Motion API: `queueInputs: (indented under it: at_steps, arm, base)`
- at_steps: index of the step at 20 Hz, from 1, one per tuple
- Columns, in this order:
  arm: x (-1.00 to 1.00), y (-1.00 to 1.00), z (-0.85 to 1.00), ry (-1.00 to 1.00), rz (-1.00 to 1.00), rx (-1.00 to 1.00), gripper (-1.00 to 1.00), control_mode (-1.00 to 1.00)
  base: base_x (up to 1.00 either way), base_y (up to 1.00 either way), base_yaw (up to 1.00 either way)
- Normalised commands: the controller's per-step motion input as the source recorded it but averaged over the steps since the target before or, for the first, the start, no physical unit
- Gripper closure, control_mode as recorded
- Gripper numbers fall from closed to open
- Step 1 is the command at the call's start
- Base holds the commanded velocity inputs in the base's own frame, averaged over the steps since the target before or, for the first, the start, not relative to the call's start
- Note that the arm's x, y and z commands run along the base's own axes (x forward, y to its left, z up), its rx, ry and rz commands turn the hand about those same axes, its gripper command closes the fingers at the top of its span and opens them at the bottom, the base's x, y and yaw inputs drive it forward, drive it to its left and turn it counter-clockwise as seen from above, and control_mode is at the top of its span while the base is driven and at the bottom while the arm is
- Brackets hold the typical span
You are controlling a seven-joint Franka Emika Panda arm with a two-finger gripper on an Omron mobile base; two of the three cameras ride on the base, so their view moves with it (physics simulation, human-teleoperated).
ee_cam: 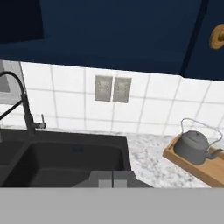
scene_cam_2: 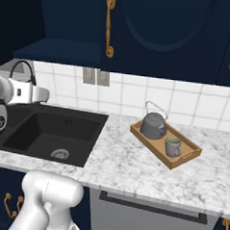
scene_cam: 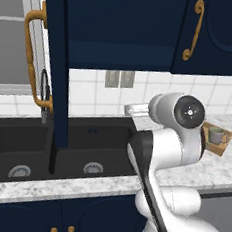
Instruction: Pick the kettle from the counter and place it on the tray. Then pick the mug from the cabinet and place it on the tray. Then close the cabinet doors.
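Observation:
The dark-grey kettle (scene_cam_2: 153, 125) (ee_cam: 192, 146) stands on the wooden tray (scene_cam_2: 184, 161) (ee_cam: 189, 167) on the marble counter (scene_cam_2: 123, 161). The grey-beige mug (scene_cam_2: 173, 147) (scene_cam: 215, 135) sits beside it on the same tray (scene_cam: 224, 148). My gripper (scene_cam: 127, 109) (scene_cam_2: 47, 95) (ee_cam: 113, 177) hangs over the sink, left of the tray and below the cabinet (scene_cam: 121, 28). Its fingers are together with nothing between them. The cabinet's left door (scene_cam: 58, 82) stands open, swung out over the sink, its brass handle (scene_cam: 31, 54) facing left. The right door (scene_cam_2: 161, 28) is closed.
A black double sink (scene_cam: 34, 150) (scene_cam_2: 53, 127) with a dark arched faucet (scene_cam: 44, 96) (ee_cam: 22, 100) lies under the open door. Two wall outlets (ee_cam: 113, 89) sit on the white tile. A grey appliance front (scene_cam_2: 149, 210) is below the counter.

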Motion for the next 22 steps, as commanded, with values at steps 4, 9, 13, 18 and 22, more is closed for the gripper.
queueInputs:
  at_steps: [4, 9, 13, 18, 22]
  arm:
    - [-0.48, 0.82, 0.0, -0.1, 0.0, -0.1, 1.0, -1.0]
    - [-0.37, 0.63, 0.0, -0.09, 0.0, -0.08, 1.0, -1.0]
    - [-0.27, 0.56, 0.01, -0.06, 0.0, -0.06, 1.0, -1.0]
    - [-0.48, 0.28, 0.0, -0.08, 0.03, -0.06, 1.0, -1.0]
    - [-0.36, 0.44, 0.02, -0.17, 0.03, -0.04, 1.0, -1.0]
  base:
    - [0.0, 0.0, 0.0]
    - [0.0, 0.0, 0.0]
    - [0.0, 0.0, 0.0]
    - [0.0, 0.0, 0.0]
    - [0.0, 0.0, 0.0]
